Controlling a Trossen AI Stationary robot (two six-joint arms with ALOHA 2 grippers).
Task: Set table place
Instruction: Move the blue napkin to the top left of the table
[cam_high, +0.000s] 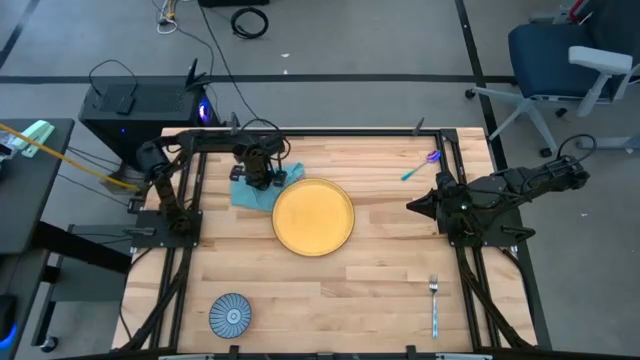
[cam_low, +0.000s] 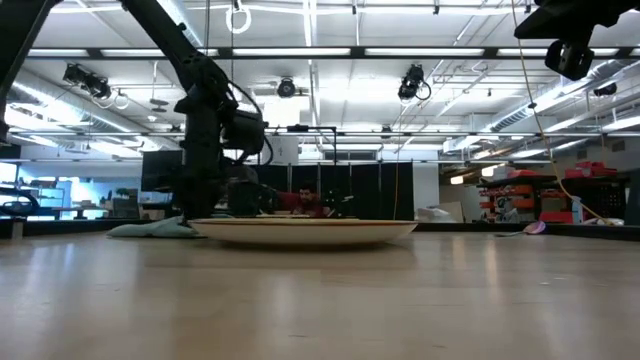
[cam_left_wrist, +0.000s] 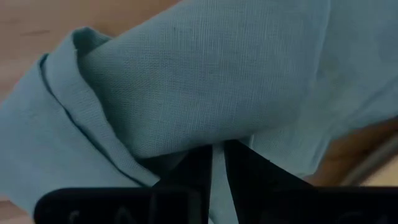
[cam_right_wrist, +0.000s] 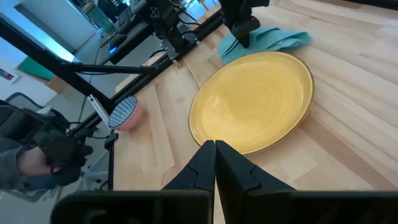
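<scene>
A teal cloth napkin (cam_high: 247, 195) lies bunched on the table (cam_high: 380, 270), just beyond the far-left rim of a yellow plate (cam_high: 313, 216). My left gripper (cam_high: 262, 176) stands over the napkin, pointing down and shut on it. In the left wrist view the napkin (cam_left_wrist: 186, 81) fills the picture. In the low view the napkin (cam_low: 150, 228) rests flat on the tabletop beside the plate (cam_low: 305, 231). My right gripper (cam_high: 412, 205) hangs shut and holding nothing above the table's right side, pointing toward the plate. My left gripper pinches a raised fold of the napkin (cam_left_wrist: 217, 163) between its two fingers (cam_left_wrist: 193, 171), with only a thin strip of cloth showing in the gap. The fingers come from above, pointing down. The rest of the napkin lies slack and crumpled on the table.
A blue patterned bowl (cam_high: 231, 314) sits at the near left. A fork with a blue handle (cam_high: 434, 303) lies at the near right. A blue and purple utensil (cam_high: 420, 166) lies at the far right. Bare wood stretches between the plate and the near edge.
</scene>
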